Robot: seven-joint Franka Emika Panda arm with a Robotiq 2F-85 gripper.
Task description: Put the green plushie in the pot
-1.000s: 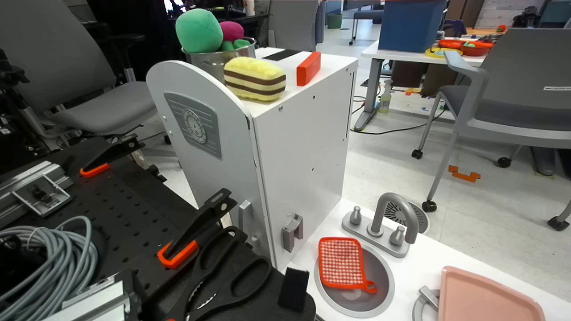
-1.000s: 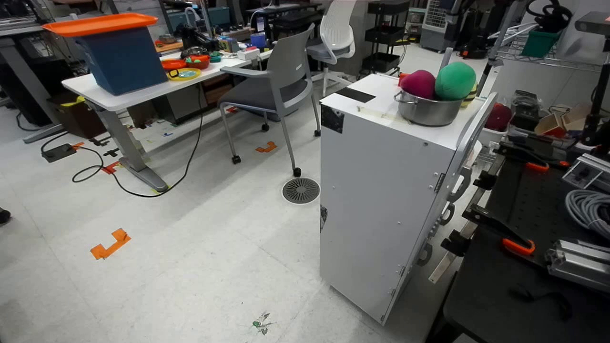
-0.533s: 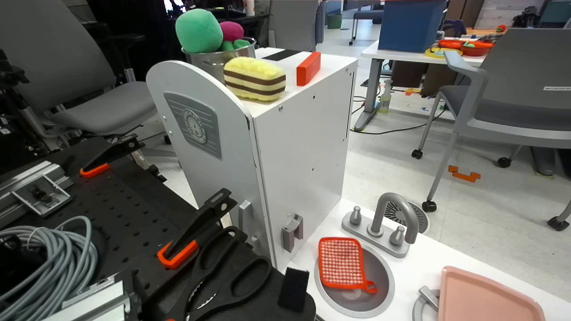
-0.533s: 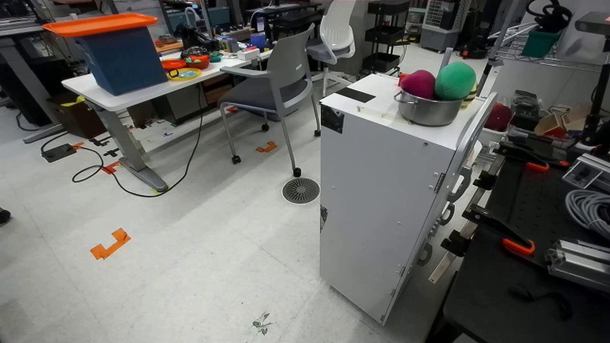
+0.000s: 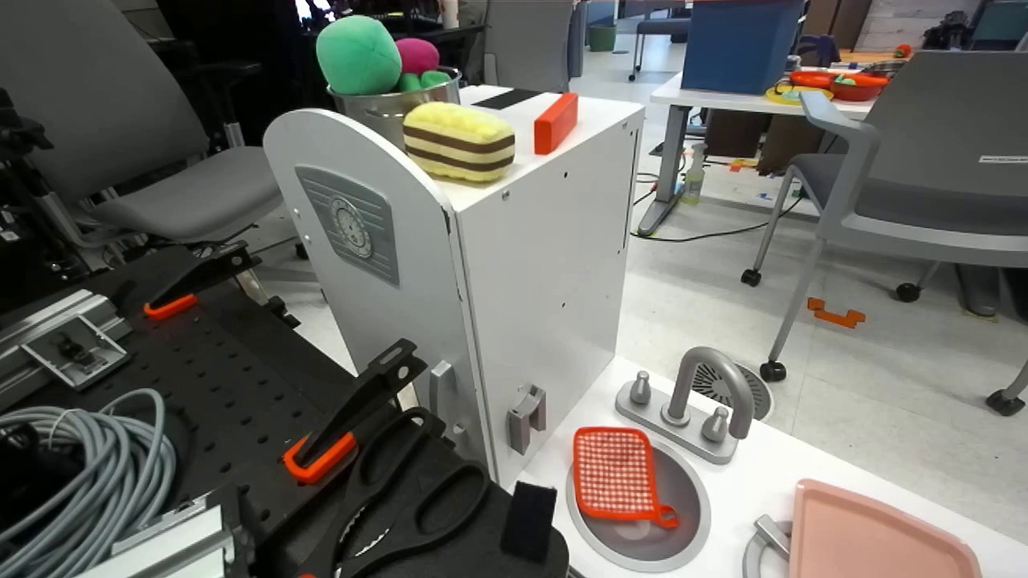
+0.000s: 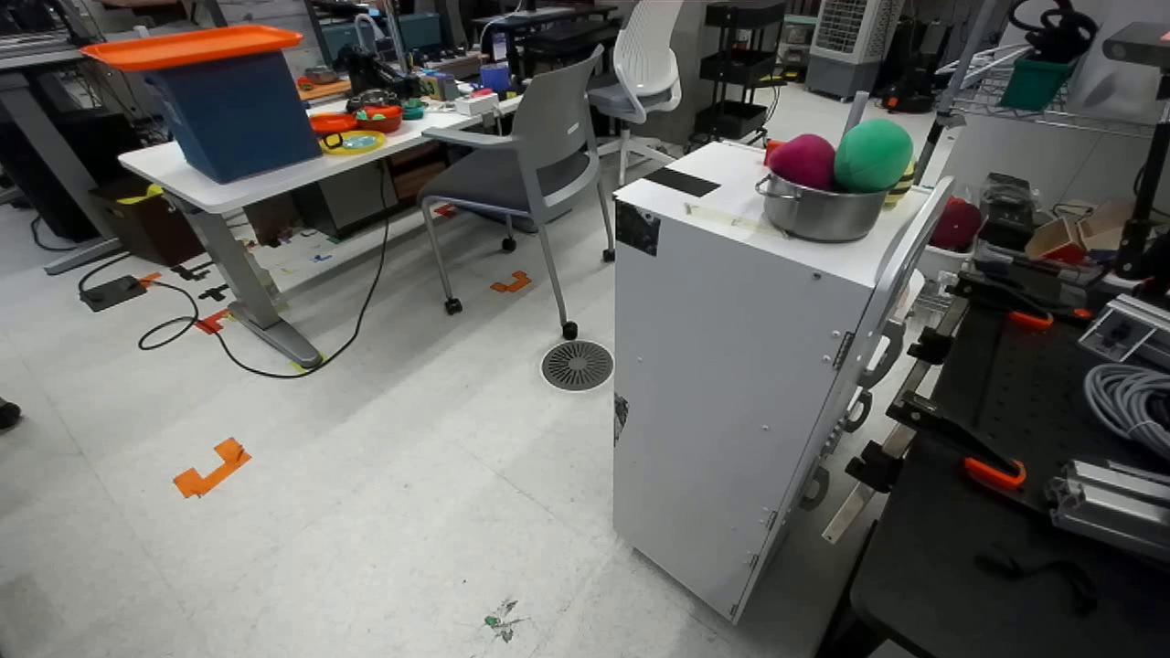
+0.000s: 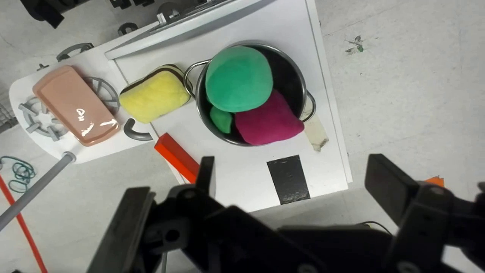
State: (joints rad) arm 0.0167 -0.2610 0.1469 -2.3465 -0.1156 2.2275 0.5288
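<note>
Wrist view: the gripper [image 7: 291, 180] is holding its fingers [image 7: 206, 175] wide apart, clear of the pot [image 7: 288, 72], where the green plushie [image 7: 238, 79] is touching the pink one [image 7: 269, 123]. In both exterior views, the green plushie is bulging above the pot!

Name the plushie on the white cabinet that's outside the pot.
The yellow striped plushie, lying on the cabinet top beside the pot; the green plushie and magenta plushie both sit inside the pot.
</note>
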